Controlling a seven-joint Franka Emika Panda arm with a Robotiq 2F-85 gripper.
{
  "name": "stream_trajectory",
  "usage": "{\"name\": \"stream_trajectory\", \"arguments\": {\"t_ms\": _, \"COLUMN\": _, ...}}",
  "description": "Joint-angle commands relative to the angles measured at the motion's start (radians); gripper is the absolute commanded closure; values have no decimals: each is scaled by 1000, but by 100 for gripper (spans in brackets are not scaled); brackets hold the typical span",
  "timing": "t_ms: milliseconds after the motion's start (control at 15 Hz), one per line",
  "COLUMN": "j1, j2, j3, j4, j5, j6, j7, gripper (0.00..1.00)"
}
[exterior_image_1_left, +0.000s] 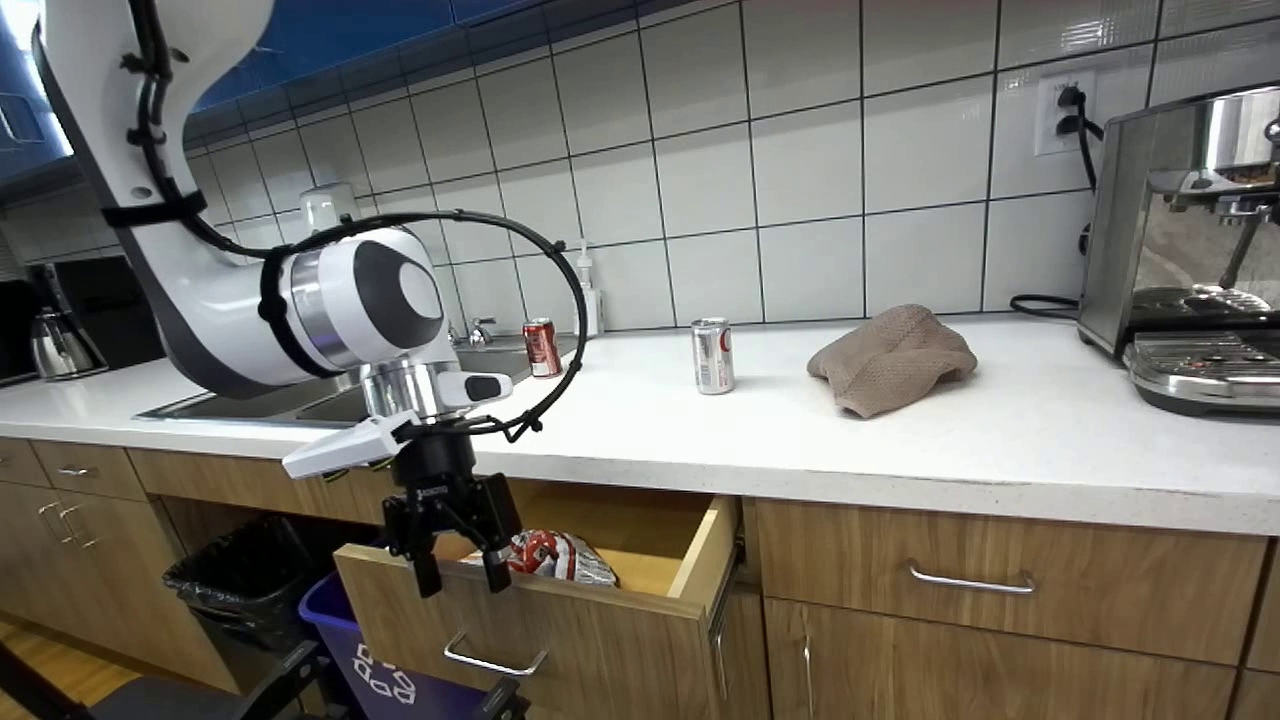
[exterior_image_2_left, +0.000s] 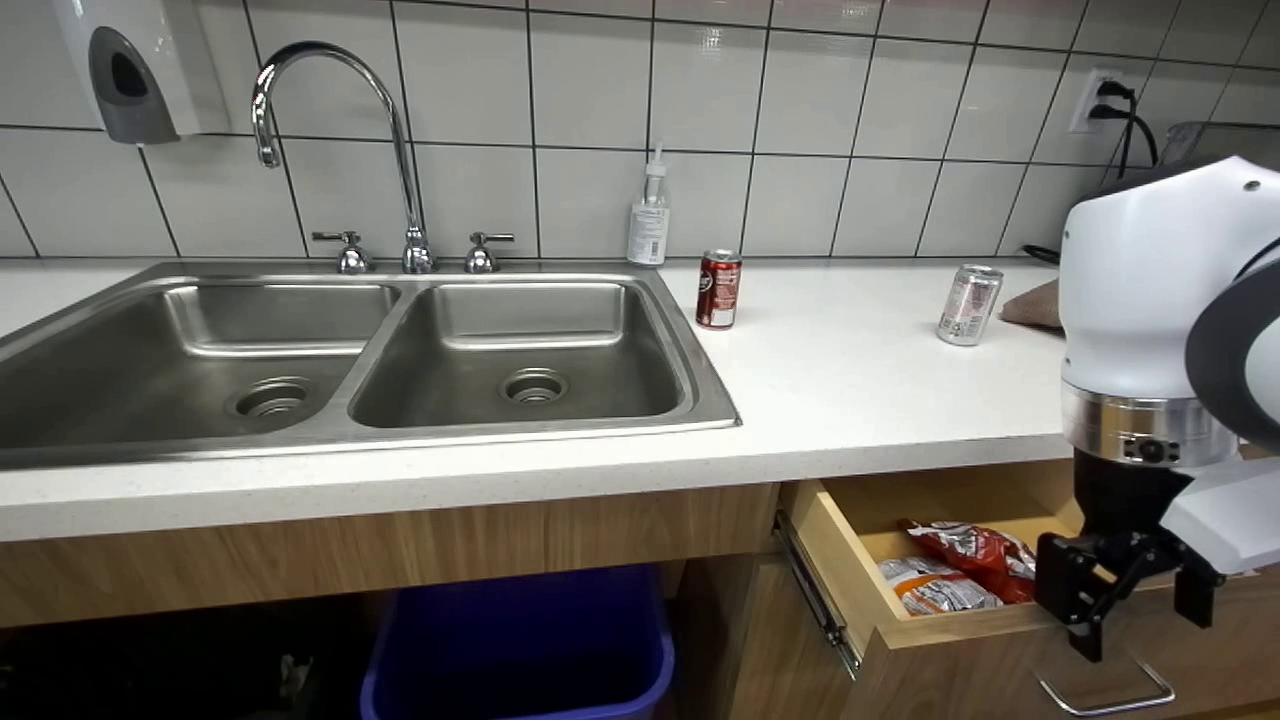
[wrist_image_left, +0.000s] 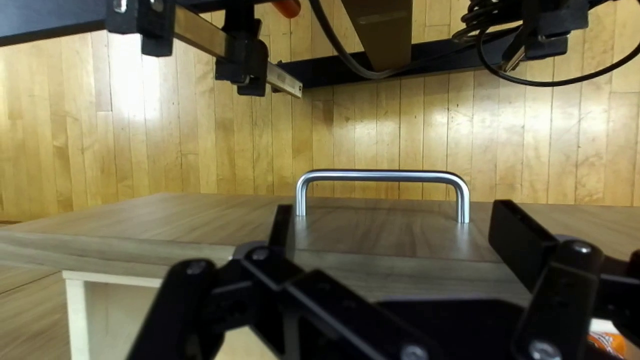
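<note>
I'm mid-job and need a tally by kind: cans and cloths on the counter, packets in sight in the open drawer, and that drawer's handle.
Cans: 2 (red can, silver can)
Cloths: 1 (brown cloth)
Packets in sight: 2 (red packet, silver-and-orange packet)
Handles: 1 (metal handle)
Total: 6

Brt indoor light, wrist view w/ washed-out glare on wood flr (wrist_image_left: 129, 85), slightly blurry gripper (wrist_image_left: 395, 227), dk shadow under sink (exterior_image_2_left: 372, 352).
</note>
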Motion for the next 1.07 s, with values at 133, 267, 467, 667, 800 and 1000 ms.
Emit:
{"name": "stream_trajectory", "arguments": {"t_ms": 133, "j1": 29, "j2": 18, "j3": -38, "j4": 41, "j5": -102, "j6": 15, "j7": 93, "gripper": 0}}
{"name": "stream_trajectory", "arguments": {"t_ms": 267, "j1": 30, "j2": 23, "j3": -43, "j4": 53, "j5": -122, "j6": 14, "j7": 103, "gripper": 0}}
{"name": "stream_trajectory", "arguments": {"t_ms": 467, "j1": 30, "j2": 41, "j3": -49, "j4": 79, "j5": -141, "j6": 9, "j7": 102, "gripper": 0}}
{"name": "stream_trajectory", "arguments": {"t_ms": 667, "j1": 30, "j2": 62, "j3": -53, "j4": 106, "j5": -145, "j6": 5, "j7": 93, "gripper": 0}}
{"name": "stream_trajectory", "arguments": {"t_ms": 800, "j1": 33, "j2": 73, "j3": -58, "j4": 120, "j5": -153, "j6": 6, "j7": 92, "gripper": 0}}
{"name": "stream_trajectory", "arguments": {"t_ms": 1000, "j1": 43, "j2": 85, "j3": -71, "j4": 136, "j5": -184, "j6": 17, "j7": 113, "gripper": 0}}
